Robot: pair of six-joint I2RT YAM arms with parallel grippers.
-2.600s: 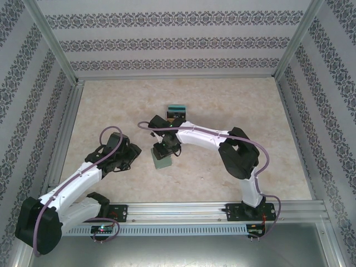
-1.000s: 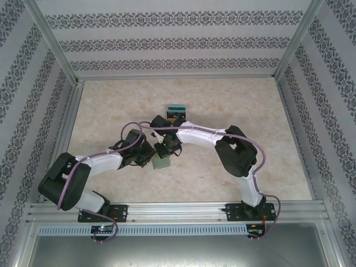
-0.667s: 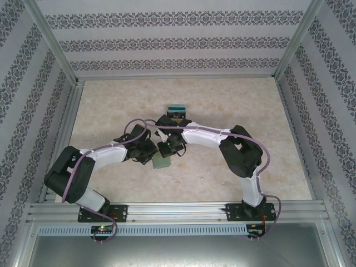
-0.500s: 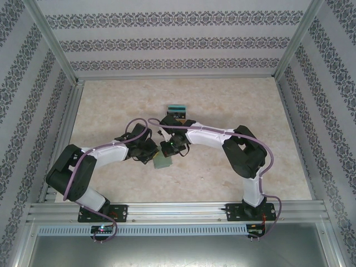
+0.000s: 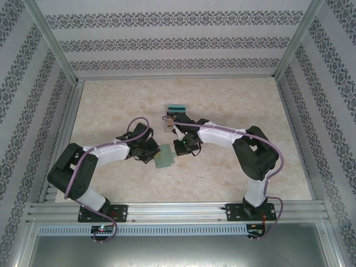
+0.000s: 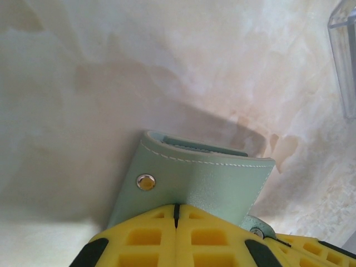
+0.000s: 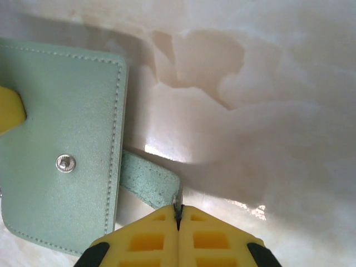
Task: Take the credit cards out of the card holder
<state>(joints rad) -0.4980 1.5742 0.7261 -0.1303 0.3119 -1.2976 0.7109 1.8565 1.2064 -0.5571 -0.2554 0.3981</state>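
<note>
The grey-green card holder (image 5: pixel 165 156) lies folded on the table between both grippers. My left gripper (image 5: pixel 154 153) is shut, and its yellow fingertips rest on the holder's cover (image 6: pixel 206 178) just behind the snap stud (image 6: pixel 146 182). My right gripper (image 7: pixel 178 210) is shut on the metal-tipped end of the holder's little tab (image 7: pixel 147 181), which stretches out to the right of the holder (image 7: pixel 55 139). A darker teal edge (image 6: pixel 203 147) peeks from under the cover. The credit cards inside are hidden.
A clear upright stand (image 5: pixel 177 111) with teal and dark cards in it stands just behind the grippers, and its corner (image 6: pixel 345 61) shows in the left wrist view. Marble-patterned tabletop (image 5: pixel 239 100) spreads all around. Patterned walls and a metal frame enclose it.
The left arm swung in from the left and set its shut fingertips on the holder. The right gripper moved to the right, drawing the tab out with it.
</note>
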